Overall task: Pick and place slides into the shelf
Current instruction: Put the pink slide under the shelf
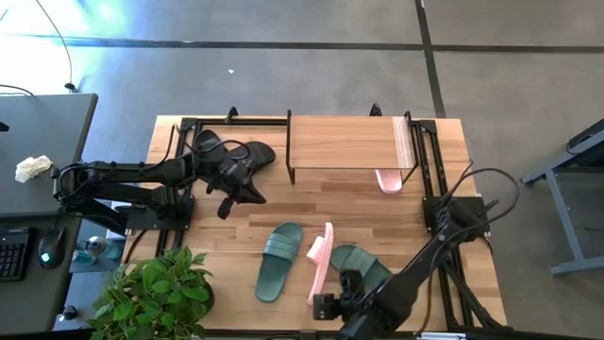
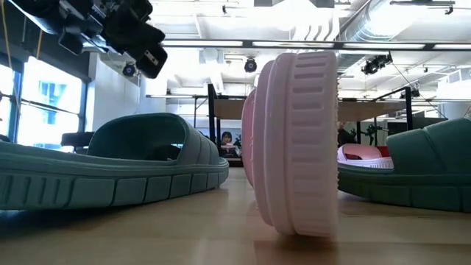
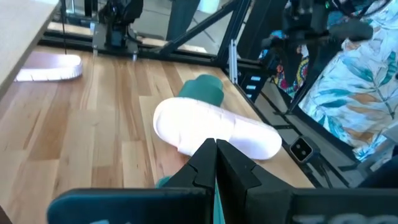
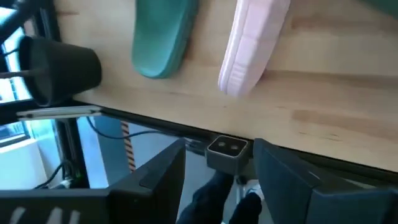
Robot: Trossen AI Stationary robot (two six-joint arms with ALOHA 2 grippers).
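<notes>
The right gripper (image 1: 332, 304), fingers released and empty, sits at the tabletop's (image 1: 283, 208) near edge beside the pale pink slide (image 1: 322, 257) standing on its side, while the left gripper (image 1: 247, 189), fingers clenched, hangs left of the shelf (image 1: 344, 142), probably waiting.

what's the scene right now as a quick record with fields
left tool: shut, holding nothing, above the table's left side
right tool: open, empty, at the table's near edge
pink slide: standing on its side between two green slides
other pink slide: under the shelf's right end
green slides: flat on the table
black slides: left of the shelf
shelf: top bare
</notes>
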